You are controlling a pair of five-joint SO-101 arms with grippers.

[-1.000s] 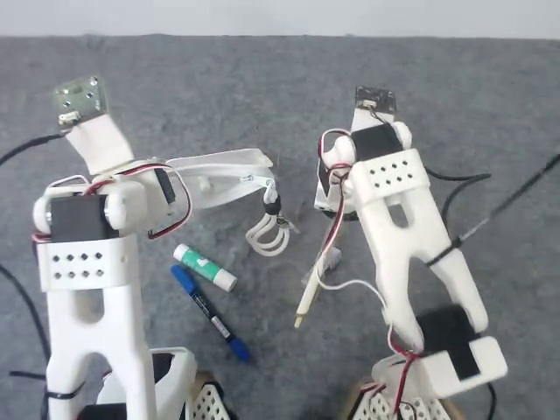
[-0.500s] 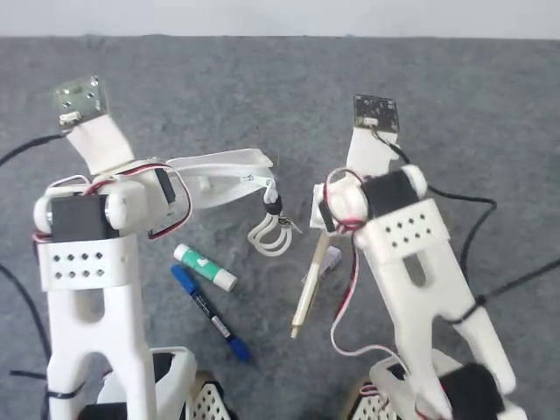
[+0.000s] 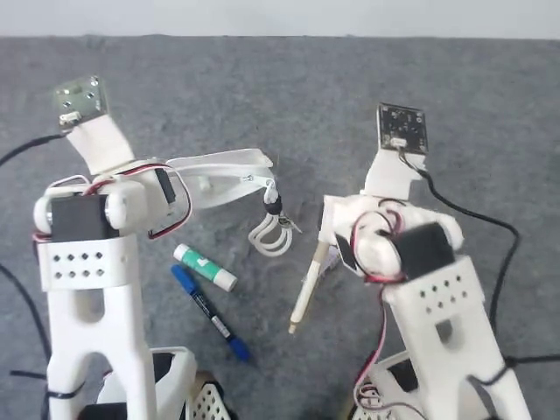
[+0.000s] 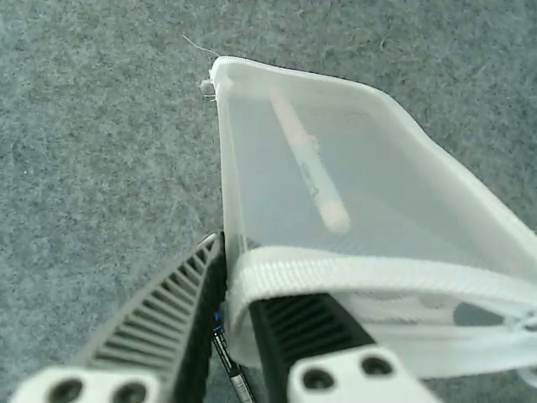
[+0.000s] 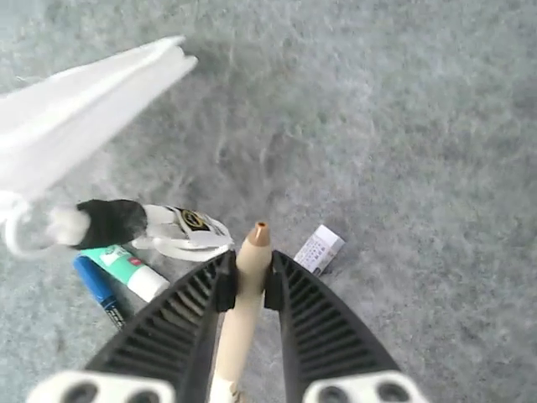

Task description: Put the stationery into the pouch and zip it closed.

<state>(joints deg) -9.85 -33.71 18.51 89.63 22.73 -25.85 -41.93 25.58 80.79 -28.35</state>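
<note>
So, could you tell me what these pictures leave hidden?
Pouch: left wrist view, mouth runs off the edge; high view, edge-on, so how far it gapes is unclear.
White block: high view, partly behind the right arm.
Marker: left wrist view, mostly behind the left hand.

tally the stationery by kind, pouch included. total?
pen: 3 (blue pen lying loose, beige pen in the right hand, pale pen inside the pouch)
glue stick: 1
small white labelled block, possibly an eraser: 1
pouch: 1
total: 6
</note>
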